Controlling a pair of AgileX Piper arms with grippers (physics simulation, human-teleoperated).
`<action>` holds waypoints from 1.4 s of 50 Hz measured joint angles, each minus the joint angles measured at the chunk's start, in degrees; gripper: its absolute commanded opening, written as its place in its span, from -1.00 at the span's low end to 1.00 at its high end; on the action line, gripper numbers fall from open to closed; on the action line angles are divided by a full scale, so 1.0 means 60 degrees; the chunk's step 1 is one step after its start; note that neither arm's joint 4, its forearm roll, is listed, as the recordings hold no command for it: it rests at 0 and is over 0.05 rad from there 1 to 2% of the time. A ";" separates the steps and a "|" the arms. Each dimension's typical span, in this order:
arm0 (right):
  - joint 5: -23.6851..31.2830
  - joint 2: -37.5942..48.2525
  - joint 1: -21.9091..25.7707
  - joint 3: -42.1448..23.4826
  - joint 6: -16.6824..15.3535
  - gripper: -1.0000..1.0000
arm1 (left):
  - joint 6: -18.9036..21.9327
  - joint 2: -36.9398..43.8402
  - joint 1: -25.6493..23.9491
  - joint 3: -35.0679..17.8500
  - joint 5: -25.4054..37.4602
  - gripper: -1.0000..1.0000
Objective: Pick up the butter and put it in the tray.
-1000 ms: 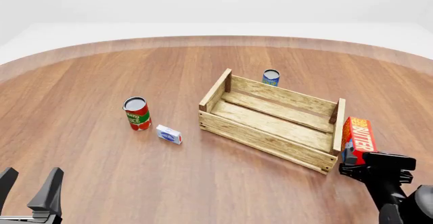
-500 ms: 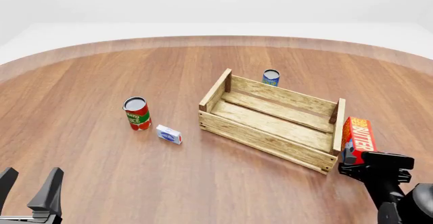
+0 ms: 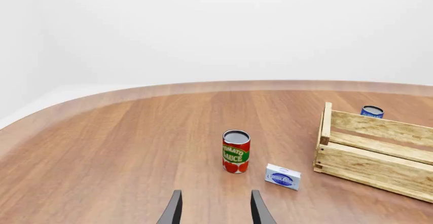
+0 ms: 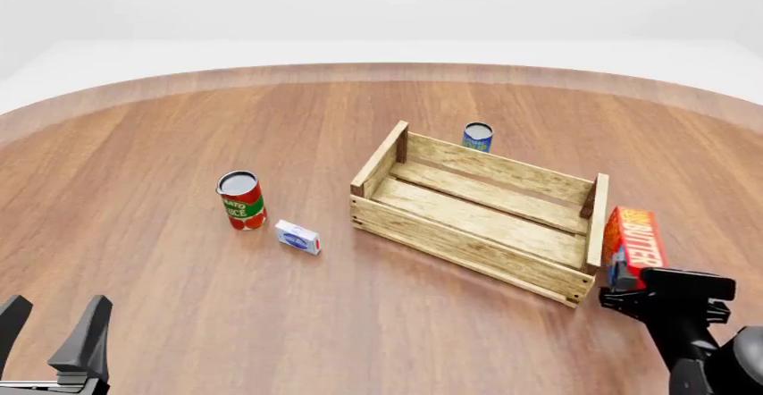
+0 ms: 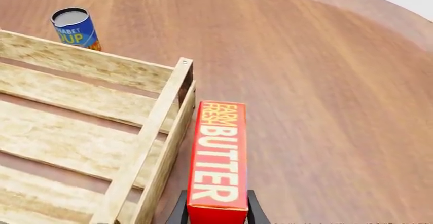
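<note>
Wood-grain tabletop [image 4: 238, 323] is carrying all items under a plain white backdrop. Right gripper [image 4: 653, 289] is clamping the butter [image 4: 631, 241] at its near end, the carton standing just beside the tray [image 4: 477, 225], outside the right end wall. Carton's long axis is running away from the fingers, at an angle to that wall. Left gripper [image 4: 50, 337] is resting far off, fingers spread and empty. Carton is smooth printed card; tray is rough slatted timber.
</note>
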 measured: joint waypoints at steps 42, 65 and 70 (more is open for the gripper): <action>0.1061 -0.2765 -0.0215 0.0830 0.0308 -1.00 | 0.0000 0.0000 0.0000 0.0000 0.0000 1.00; 0.3108 -0.5312 -0.0090 0.1010 0.0300 -1.00 | 0.0000 0.0000 0.0000 0.0000 0.0000 1.00; 0.3648 -0.5902 -0.0070 0.1006 0.0259 -1.00 | 0.0000 0.0000 0.0000 0.0000 0.0000 1.00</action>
